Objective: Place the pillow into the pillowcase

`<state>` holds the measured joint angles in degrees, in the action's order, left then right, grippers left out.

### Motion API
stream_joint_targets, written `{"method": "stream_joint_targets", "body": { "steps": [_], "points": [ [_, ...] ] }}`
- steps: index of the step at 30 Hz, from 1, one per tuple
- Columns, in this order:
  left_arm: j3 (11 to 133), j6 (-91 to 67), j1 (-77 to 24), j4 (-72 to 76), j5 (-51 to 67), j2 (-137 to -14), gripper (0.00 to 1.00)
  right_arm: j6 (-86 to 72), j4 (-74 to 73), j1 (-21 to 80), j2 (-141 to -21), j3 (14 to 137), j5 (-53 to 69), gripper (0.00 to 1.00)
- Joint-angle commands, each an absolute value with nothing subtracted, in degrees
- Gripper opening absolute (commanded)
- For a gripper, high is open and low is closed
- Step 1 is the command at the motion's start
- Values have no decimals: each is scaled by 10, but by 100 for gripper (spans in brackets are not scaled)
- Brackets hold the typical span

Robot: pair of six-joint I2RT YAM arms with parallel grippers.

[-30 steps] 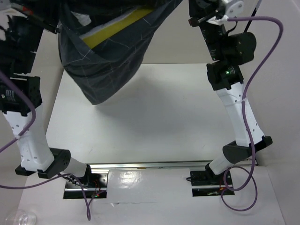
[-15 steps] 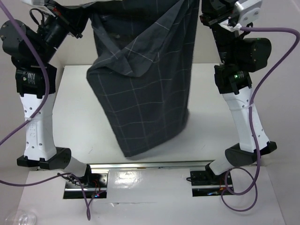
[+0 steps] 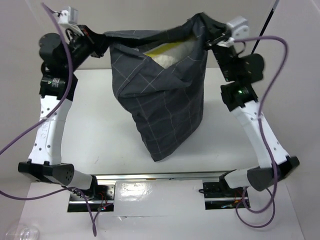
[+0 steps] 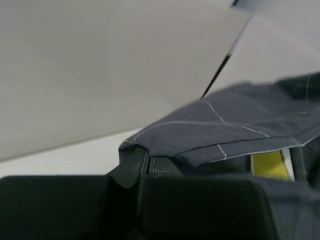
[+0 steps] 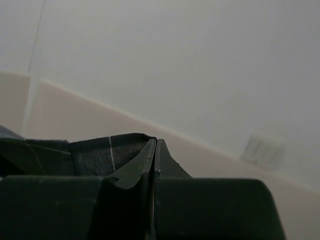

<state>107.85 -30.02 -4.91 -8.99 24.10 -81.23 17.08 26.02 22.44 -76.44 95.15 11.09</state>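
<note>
High above the table (image 3: 95,135), the pillowcase (image 3: 165,110) hangs like a sack between the two raised arms. Its mouth faces upward and its lower corner sags down toward the tabletop; whether it touches I cannot tell. The left claw (image 3: 100,42) is pinched together on the hem at one end of the mouth, and the left wrist view shows the cloth folded tight between its closed tips. The right claw (image 3: 212,36) is likewise clamped on the opposite end of the hem, with a scrap of grey grid cloth caught in its closed tips. The pillow (image 3: 170,52) sits inside the case, and only a cream and yellow patch shows at the open mouth.

By my reading the stuffing is nearly done, and the step in hand is settling the pillow down to the bottom. The next move likely calls for a gentle shake, or for lowering the sack onto the table. Either way both grips should hold firm, so the hem does not slip and the mouth does not tip and spill the pillow.

Purple cables (image 3: 280,65) loop off both arms close to the raised wrists and could snag. A metal rail (image 3: 160,176) runs along the near edge by the arm bases, well apart from the cloth
</note>
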Motion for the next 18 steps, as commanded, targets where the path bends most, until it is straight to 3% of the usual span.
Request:
{"method": "stream_joint_targets", "body": {
  "steps": [1,11,12,13,14,15,18],
  "points": [
    [1033,-256,-48,-60,206,-819,0,96,290,202,-809,914,99,0],
    [951,-192,-54,-1,103,-824,0,7,317,184,-954,946,163,0],
    [945,-192,-54,-1,85,-824,14,-2,306,184,-962,958,197,2],
    [945,-175,-54,-1,80,-824,26,-15,291,184,-969,972,209,23],
    [945,-163,-54,-1,80,-824,35,-23,273,184,-975,983,216,35],
    [945,-153,-54,-1,53,-824,60,-28,272,184,-975,990,240,45],
    [945,-99,-54,11,10,-811,65,-28,272,184,-963,984,299,57]
  ]
}}
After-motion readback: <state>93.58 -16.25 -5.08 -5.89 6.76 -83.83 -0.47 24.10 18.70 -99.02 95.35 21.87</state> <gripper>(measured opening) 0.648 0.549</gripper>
